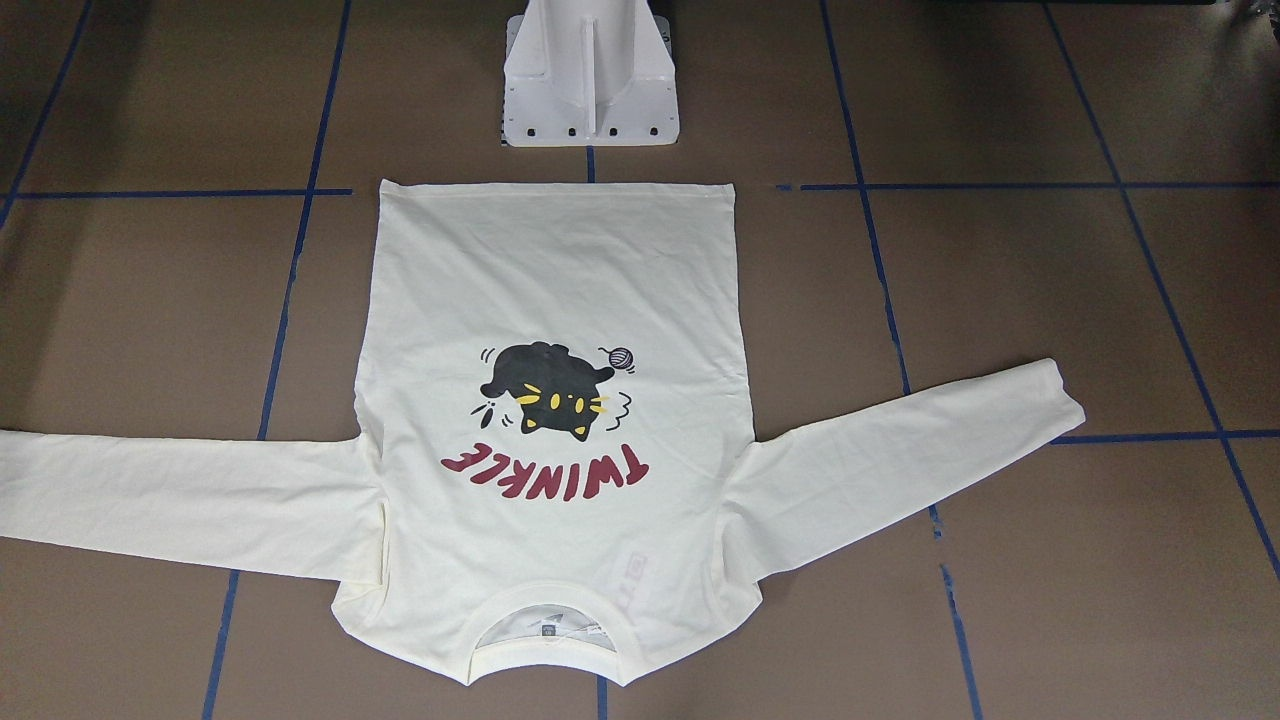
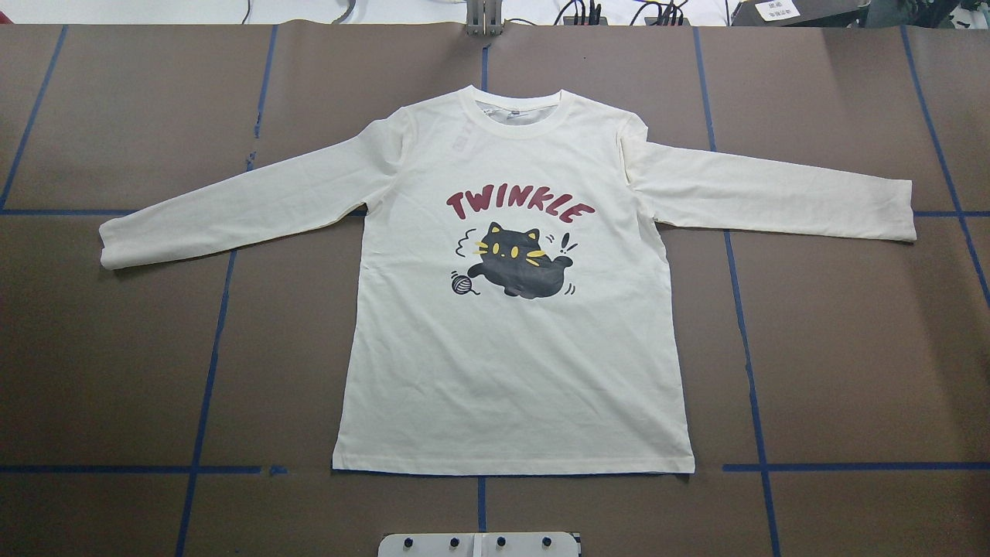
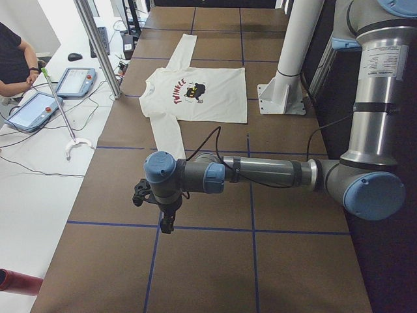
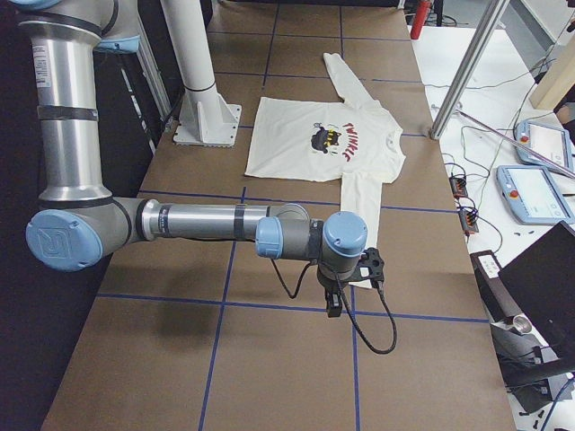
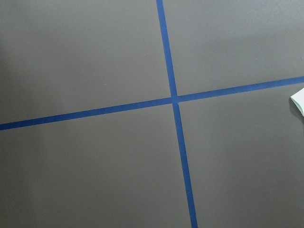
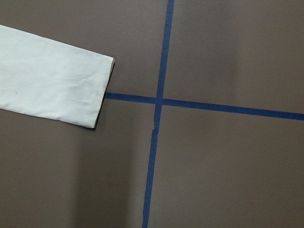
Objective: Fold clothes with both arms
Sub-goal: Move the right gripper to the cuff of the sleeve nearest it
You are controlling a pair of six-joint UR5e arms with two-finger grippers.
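Note:
The cream long-sleeved T-shirt (image 2: pixel 510 363) lies flat on the brown table, print side up, with the black cat and red "TWINKLE" showing. Both sleeves are spread out sideways, and the collar points away from the robot. The shirt (image 1: pixel 560 290) has its hem near the pedestal. My left gripper (image 3: pixel 167 225) hangs over bare table beyond the left sleeve's end; I cannot tell if it is open or shut. My right gripper (image 4: pixel 334 305) hangs just past the right sleeve's cuff (image 6: pixel 97 90); its state cannot be told either. A sliver of cloth (image 5: pixel 299 101) shows in the left wrist view.
The white pedestal base (image 1: pixel 590 90) stands at the robot's edge of the table, just behind the hem. Blue tape lines (image 2: pixel 209 363) grid the brown surface. A person (image 3: pixel 13 59) sits at a side bench with teach pendants (image 3: pixel 75 81) and a metal post (image 3: pixel 98 45).

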